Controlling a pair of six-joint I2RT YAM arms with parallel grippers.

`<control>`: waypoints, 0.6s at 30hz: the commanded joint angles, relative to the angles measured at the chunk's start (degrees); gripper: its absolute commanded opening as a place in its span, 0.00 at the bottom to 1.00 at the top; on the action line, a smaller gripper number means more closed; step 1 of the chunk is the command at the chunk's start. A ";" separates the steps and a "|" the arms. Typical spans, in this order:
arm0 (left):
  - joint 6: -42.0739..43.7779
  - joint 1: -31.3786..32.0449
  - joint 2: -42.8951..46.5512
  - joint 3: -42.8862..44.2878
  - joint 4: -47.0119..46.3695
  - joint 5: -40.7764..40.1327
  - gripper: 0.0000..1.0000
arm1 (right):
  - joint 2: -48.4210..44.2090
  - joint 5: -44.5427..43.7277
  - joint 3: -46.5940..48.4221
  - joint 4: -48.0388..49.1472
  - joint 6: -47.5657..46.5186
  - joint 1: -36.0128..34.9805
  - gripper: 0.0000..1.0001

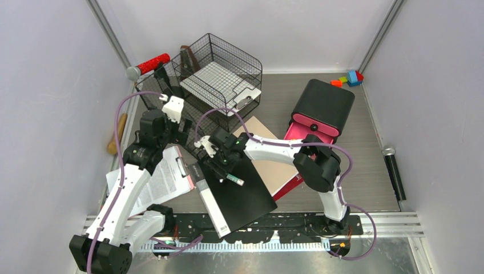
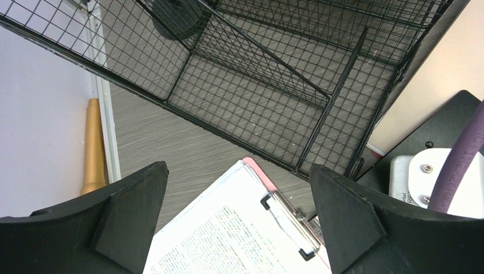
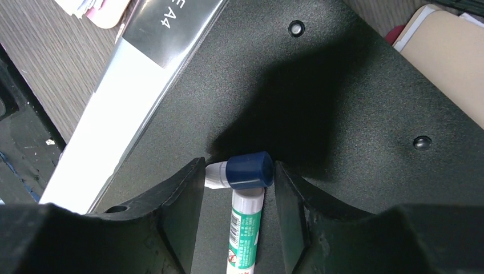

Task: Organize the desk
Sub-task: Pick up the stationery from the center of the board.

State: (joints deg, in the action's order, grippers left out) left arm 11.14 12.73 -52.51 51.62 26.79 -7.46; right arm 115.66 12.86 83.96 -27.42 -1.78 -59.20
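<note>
The desk point(image 1: 365, 148) is a grey wood-grain top. A black binder point(image 1: 237, 194) lies on it near the front, and a glue stick point(image 3: 246, 228) with a green label rests on the binder's cover point(image 3: 342, 85). Its blue cap point(image 3: 250, 170) lies crosswise at the end. My right gripper point(image 3: 240, 171) has both fingers touching that capped end, low over the binder point(image 1: 224, 164). My left gripper point(image 2: 240, 194) is wide open and holds nothing. It hovers above a pink clipboard point(image 2: 240, 234) with printed sheets, beside the black wire-mesh rack point(image 2: 257, 85).
The mesh rack point(image 1: 222, 74) holds a white clipboard. A black drawer unit with a pink front point(image 1: 322, 108), a tan folder point(image 1: 274, 154), toy blocks point(image 1: 349, 78), a red microphone point(image 1: 149, 64) and a black microphone point(image 1: 395, 171) lie around. A gold stick point(image 2: 93, 142) lies by the left wall.
</note>
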 commanded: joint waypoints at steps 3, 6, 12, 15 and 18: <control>0.31 -0.25 0.41 1.24 -2.14 0.52 0.99 | 0.82 -1.39 2.71 -0.77 -0.85 -0.39 0.51; 0.36 -0.25 0.40 1.21 -2.09 0.52 0.99 | 0.96 -1.55 2.93 -1.06 -0.90 -0.39 0.48; 0.46 -0.25 0.40 1.11 -2.19 0.56 0.99 | 0.82 -2.23 3.69 -1.63 -1.11 -0.48 0.44; 0.43 -0.25 0.41 1.10 -2.18 0.60 0.99 | 0.79 -2.39 3.96 -1.87 -1.12 -0.48 0.41; 0.50 -0.25 0.49 1.03 -2.14 0.70 0.99 | 0.93 -2.41 4.15 -1.92 -1.04 -0.47 0.39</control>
State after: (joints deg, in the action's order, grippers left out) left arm 11.14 12.71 -52.51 51.62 26.79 -7.44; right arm 116.40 11.22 85.69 -29.19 -2.42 -59.27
